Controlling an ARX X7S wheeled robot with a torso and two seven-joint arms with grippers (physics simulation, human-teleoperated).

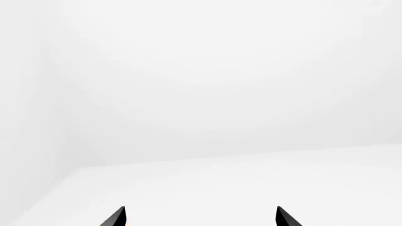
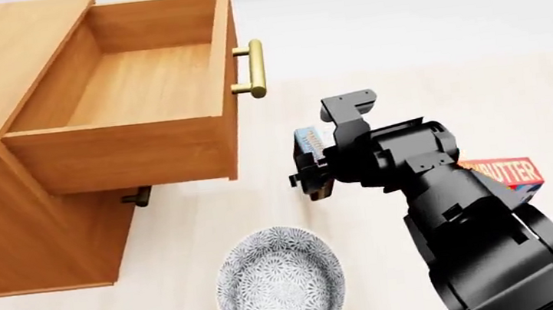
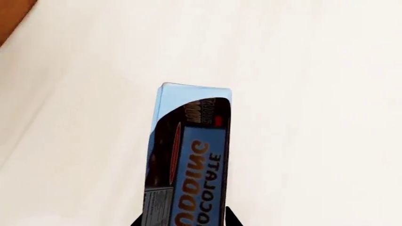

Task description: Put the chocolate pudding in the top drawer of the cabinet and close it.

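The chocolate pudding (image 3: 191, 150), a thin blue and dark brown box, is held above the pale floor with my right gripper (image 3: 185, 221) shut on its end. In the head view the chocolate pudding (image 2: 308, 139) and the right gripper (image 2: 309, 168) sit just right of the cabinet (image 2: 28, 235), below the drawer front. The top drawer (image 2: 122, 152) stands pulled out and empty, its brass handle (image 2: 253, 69) facing the gripper. My left gripper (image 1: 201, 219) is open with nothing between its fingers, facing a white surface; the head view does not show it.
A patterned grey bowl (image 2: 280, 282) sits on the floor in front of the cabinet, below the held box. A red-orange butter box (image 2: 510, 173) lies right of my right arm. The lower drawer's handle (image 2: 138, 196) shows under the open drawer.
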